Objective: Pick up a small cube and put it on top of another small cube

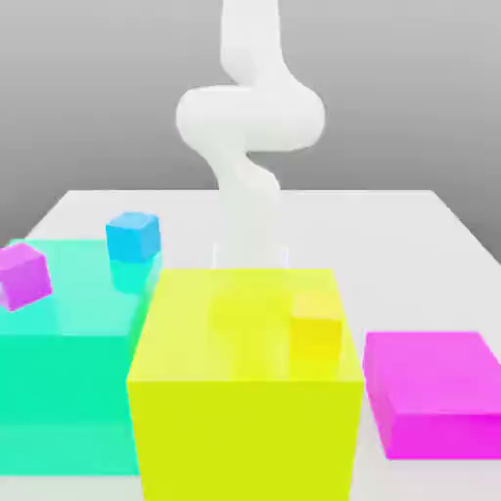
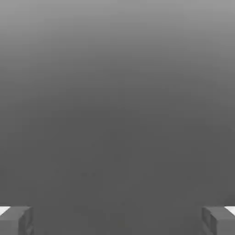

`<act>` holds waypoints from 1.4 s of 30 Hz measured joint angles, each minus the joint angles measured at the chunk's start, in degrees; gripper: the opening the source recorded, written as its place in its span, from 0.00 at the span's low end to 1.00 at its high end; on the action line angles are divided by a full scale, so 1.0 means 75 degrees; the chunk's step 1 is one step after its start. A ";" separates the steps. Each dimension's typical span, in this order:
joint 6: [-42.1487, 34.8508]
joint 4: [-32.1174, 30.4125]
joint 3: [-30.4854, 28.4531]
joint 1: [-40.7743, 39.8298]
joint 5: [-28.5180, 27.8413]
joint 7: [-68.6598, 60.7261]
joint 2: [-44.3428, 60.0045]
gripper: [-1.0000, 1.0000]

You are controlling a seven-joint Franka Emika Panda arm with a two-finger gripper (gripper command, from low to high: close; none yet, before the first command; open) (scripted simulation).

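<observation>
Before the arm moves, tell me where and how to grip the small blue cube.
Come straight down and pinch two opposite side faces, I'd say: the small blue cube has flat sides and an uncovered top. It sits slightly turned, so the open gripper should probably turn to match.

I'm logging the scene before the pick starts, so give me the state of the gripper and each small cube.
White two-finger gripper: open, empty.
Small blue cube: on the green block.
Small purple cube: on the green block.
Small orange-yellow cube: on the yellow block.
</observation>
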 joint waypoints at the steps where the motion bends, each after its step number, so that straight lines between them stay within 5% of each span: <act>1: 0.0042 0.0081 0.0089 0.0020 0.0029 0.0097 0.0299 0.50; 19: 0.0751 0.1425 0.1649 0.0686 -0.0614 0.2510 0.5310 0.50; 38: 0.1912 0.2857 0.1404 0.2678 -0.1925 0.5120 1.0645 0.50; 39: 0.2034 0.2903 0.1356 0.2718 -0.1967 0.5151 1.0817 0.00; 42: 0.2039 0.2903 0.1356 0.2718 -0.1960 0.5146 1.0817 0.00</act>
